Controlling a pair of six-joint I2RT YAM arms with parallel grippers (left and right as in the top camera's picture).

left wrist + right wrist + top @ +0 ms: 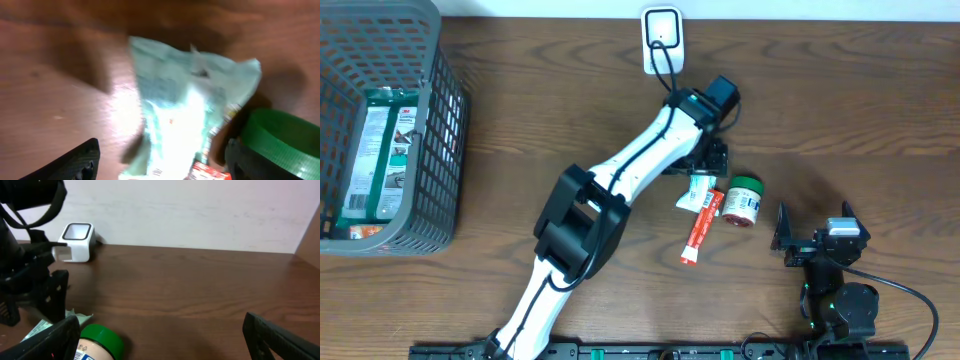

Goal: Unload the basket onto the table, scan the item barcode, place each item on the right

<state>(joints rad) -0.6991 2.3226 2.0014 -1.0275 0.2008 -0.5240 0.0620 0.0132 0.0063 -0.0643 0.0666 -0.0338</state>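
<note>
A pale green and white packet point(696, 192) lies flat on the table, and my left gripper point(711, 162) hovers open just behind it. In the left wrist view the packet point(192, 97) fills the middle, blurred, lying between and beyond the spread fingers of my left gripper point(161, 164), which grip nothing. A red stick packet point(701, 228) and a green-lidded jar point(744, 200) lie right next to it. The white barcode scanner point(661, 40) stands at the back edge. My right gripper point(815, 232) rests open at the front right, empty, facing the back of the table.
A grey wire basket point(440, 130) at the far left holds boxed goods point(382, 150). A black cable point(669, 75) runs along my left arm point(620, 175). In the right wrist view the scanner point(76, 241) sits before a pale wall.
</note>
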